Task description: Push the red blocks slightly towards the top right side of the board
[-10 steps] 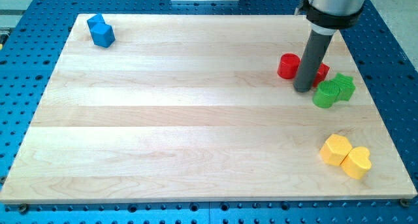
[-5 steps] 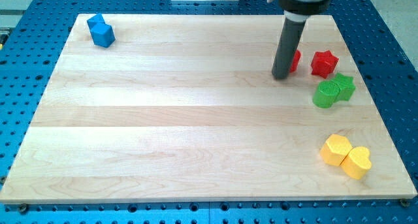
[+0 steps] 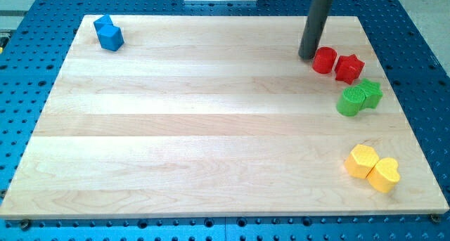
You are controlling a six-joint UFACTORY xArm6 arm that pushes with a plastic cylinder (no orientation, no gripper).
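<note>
My tip [image 3: 307,56] now low, beside red cylinder [image 3: 324,60]

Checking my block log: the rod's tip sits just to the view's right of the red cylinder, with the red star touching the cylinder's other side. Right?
Not quite: my tip sits just to the view's left of the red cylinder, as the camera view shows. The red star does touch the cylinder's other side.
</note>
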